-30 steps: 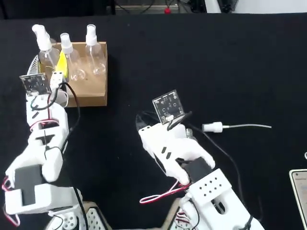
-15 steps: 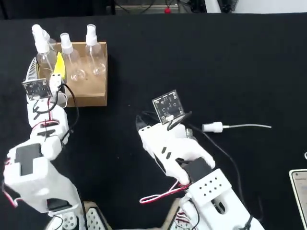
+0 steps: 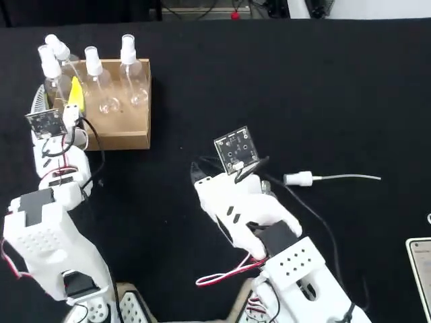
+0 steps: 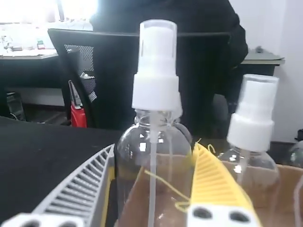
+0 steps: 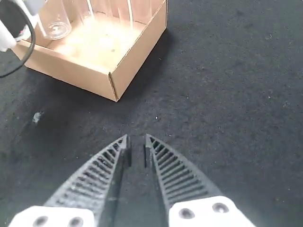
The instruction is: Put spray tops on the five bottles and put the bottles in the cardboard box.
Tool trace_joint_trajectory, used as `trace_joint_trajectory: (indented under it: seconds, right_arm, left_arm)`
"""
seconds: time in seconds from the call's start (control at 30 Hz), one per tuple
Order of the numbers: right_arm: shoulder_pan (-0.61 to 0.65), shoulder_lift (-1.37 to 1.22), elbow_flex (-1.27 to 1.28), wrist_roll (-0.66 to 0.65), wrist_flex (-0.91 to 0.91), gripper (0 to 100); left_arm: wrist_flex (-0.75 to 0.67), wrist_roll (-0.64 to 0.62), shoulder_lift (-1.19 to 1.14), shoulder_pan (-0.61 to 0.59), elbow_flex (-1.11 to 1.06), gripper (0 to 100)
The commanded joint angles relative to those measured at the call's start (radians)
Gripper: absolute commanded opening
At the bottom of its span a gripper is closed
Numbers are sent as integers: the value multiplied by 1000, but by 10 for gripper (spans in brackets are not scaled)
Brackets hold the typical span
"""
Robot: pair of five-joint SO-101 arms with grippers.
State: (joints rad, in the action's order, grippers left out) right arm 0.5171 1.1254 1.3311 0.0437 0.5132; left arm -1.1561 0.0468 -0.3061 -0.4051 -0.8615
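One clear plastic bottle with a white spray top (image 4: 152, 142) is clamped upright between the grey and yellow fingers of my left gripper (image 3: 57, 97). It is at the left wall of the brown cardboard box (image 3: 128, 131); whether it is inside, I cannot tell. Three more capped bottles (image 3: 97, 77) stand close by, at least two inside the box. I judge this the placing step: next I lower it in and let go. My right gripper (image 5: 136, 138), fingers nearly together on nothing, hangs over the black table (image 3: 303, 81), near a loose white spray top (image 3: 300, 178).

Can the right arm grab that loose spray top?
Probably yes. The spray top lies bare on the table beside it, nothing blocking; the right claw just points toward the cardboard box.
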Motion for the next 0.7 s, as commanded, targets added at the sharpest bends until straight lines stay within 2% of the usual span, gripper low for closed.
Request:
trace_joint_trajectory:
  seconds: [0.0, 0.67]
  right_arm:
    - [11, 1, -7, -5, -31, 45]
    - [11, 1, -7, -5, -31, 45]
  left_arm:
    - [-20, -5, 6, -22, 35, 80]
    - [-26, -5, 6, -16, -81, 80]
